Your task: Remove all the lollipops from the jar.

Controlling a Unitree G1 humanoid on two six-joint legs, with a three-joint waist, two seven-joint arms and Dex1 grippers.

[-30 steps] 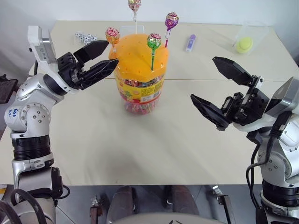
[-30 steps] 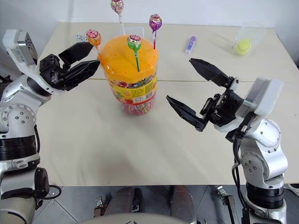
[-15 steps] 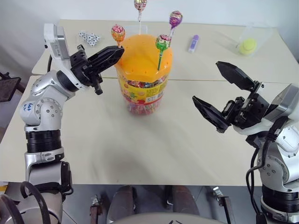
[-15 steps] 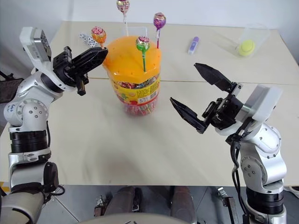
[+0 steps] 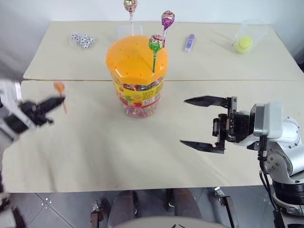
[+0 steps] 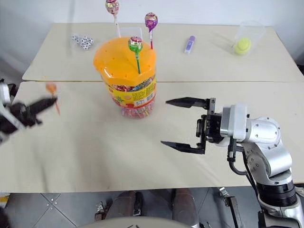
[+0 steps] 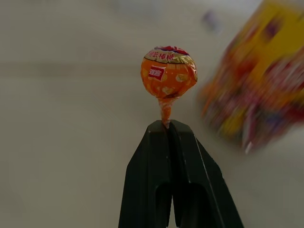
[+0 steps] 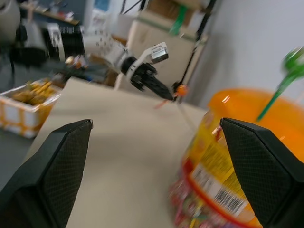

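Observation:
The jar [image 5: 137, 76] is a clear tub with an orange dotted lid, standing mid-table. A green lollipop [image 5: 156, 42], a purple one [image 5: 167, 19] and a white one [image 5: 129, 5] stick up from its lid. My left gripper [image 5: 56, 101] is out over the table's left side, shut on the stick of the orange lollipop [image 7: 168, 72], well clear of the jar. To the right of the jar, my right gripper [image 5: 199, 122] is open wide with nothing between its fingers; it points toward the jar.
Several small dice [image 5: 80, 40] lie at the back left. A purple tube [image 5: 189, 42] lies behind the jar. At the back right stands a small clear container with a yellow ball [image 5: 245, 43]. A seam [image 5: 237, 80] splits the table [image 5: 142, 152] across its width.
My left gripper shut on the orange lollipop's stick beside the jar lid, pulled it out and swung left and down. The right gripper turned its open fingers toward the jar.

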